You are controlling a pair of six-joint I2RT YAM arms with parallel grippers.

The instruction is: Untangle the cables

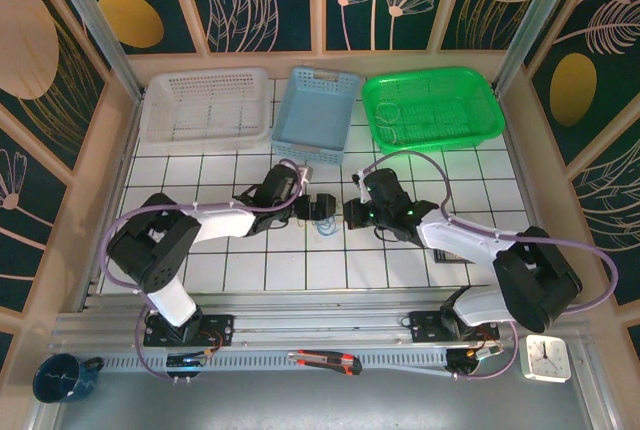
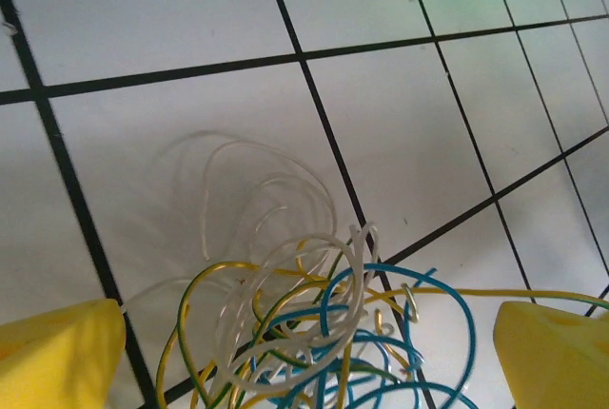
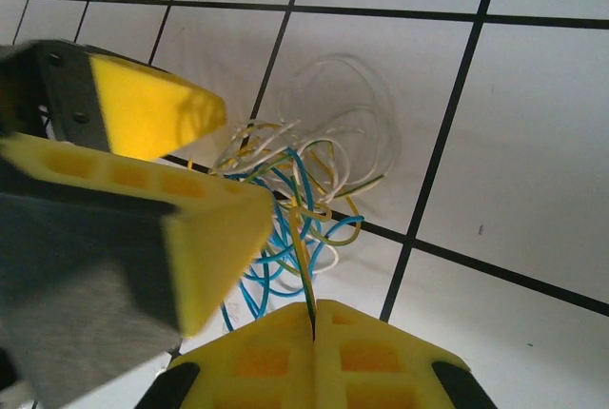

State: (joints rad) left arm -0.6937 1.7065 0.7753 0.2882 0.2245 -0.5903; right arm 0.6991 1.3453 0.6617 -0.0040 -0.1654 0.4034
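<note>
Right pincer (image 1: 352, 216) and left pincer (image 1: 312, 208) meet nose to nose at the middle of the worktop (image 1: 200, 250) in the top view. The cables (image 1: 326, 231) form a small heap just beside the gap between them, probably so each arm can take a different wire and draw it apart.

From the left wrist, the left pincer (image 2: 304, 360) is released. Its yellow fingertips (image 2: 57, 357) are spread wide on either side of the tangle over the white tiles. It grasps nothing and seems poised to close on a loop.

From the right wrist, the right pincer (image 3: 314, 357) is clenched on one yellowish wire that runs from the heap into the seam of its pads, anchoring that wire. The left pincer's open fingers (image 3: 143, 109) stand just beside the tangle.
</note>
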